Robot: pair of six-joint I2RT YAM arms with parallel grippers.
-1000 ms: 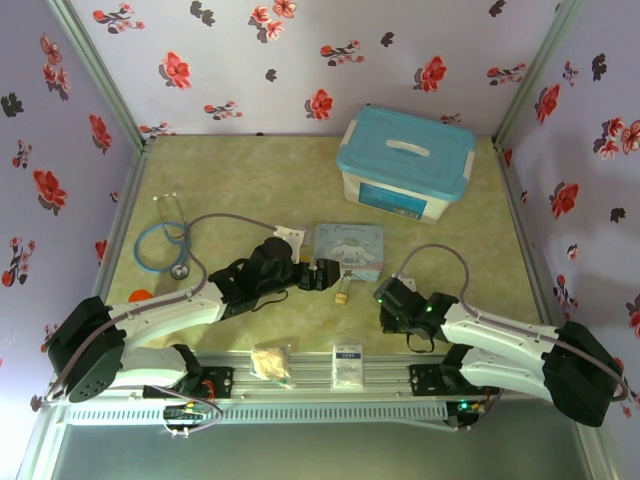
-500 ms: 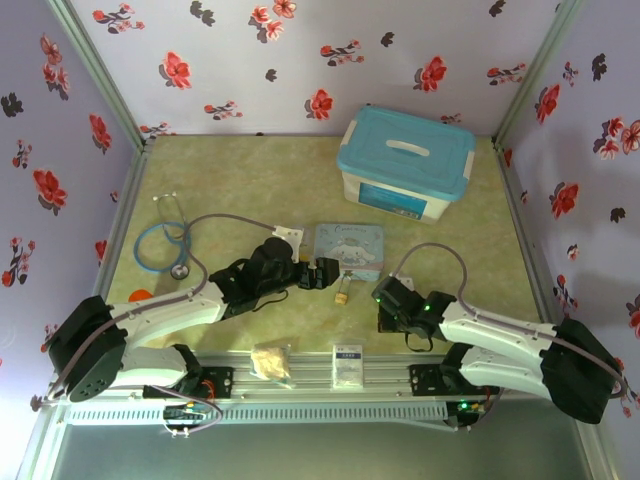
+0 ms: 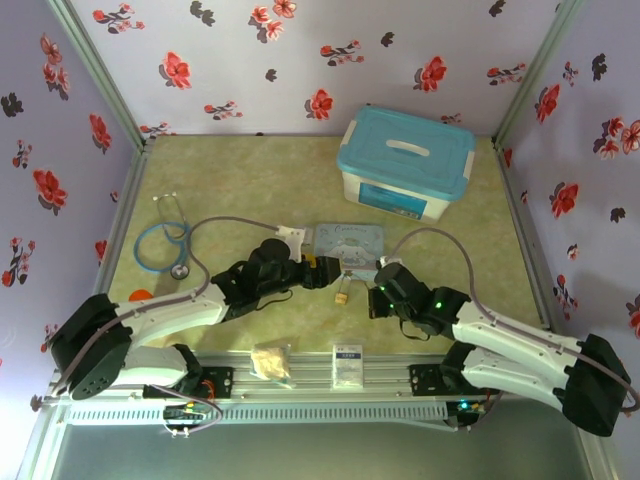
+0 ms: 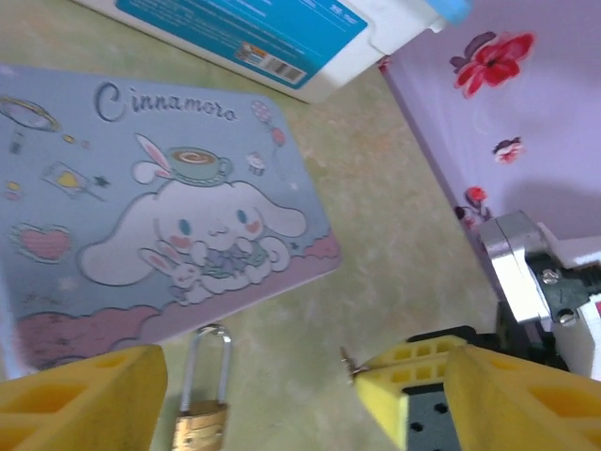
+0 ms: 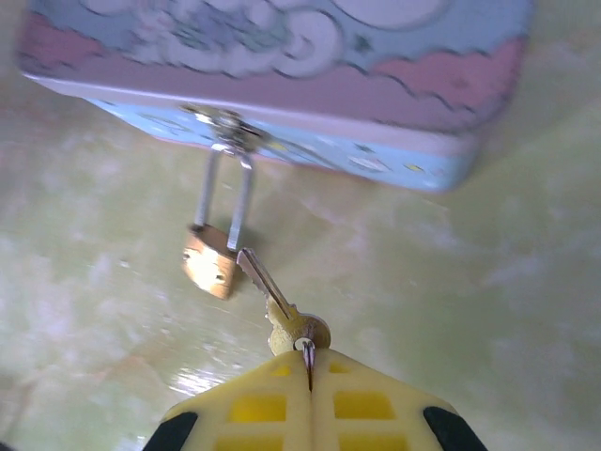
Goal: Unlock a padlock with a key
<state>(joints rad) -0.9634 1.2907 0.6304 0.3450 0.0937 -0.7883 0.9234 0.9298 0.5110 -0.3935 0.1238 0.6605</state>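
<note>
The small brass padlock lies on the table, its thin silvery shackle hooked through the clasp of the pale blue cartoon tin. My right gripper is shut on the bow of the key. The key's blade points at the padlock, its tip right beside the brass body. My left gripper is open, well above the table, with the padlock just inside its left finger. From above, the padlock sits between the left gripper and the right gripper.
The cartoon tin lies just behind the padlock. A white storage box with a teal lid stands at the back right. A blue stethoscope lies at the left. Crumpled paper and a small card rest on the front rail.
My right arm has swung left and forward, bringing the key up to the padlock. The left gripper's fingers have drawn somewhat closer together.
</note>
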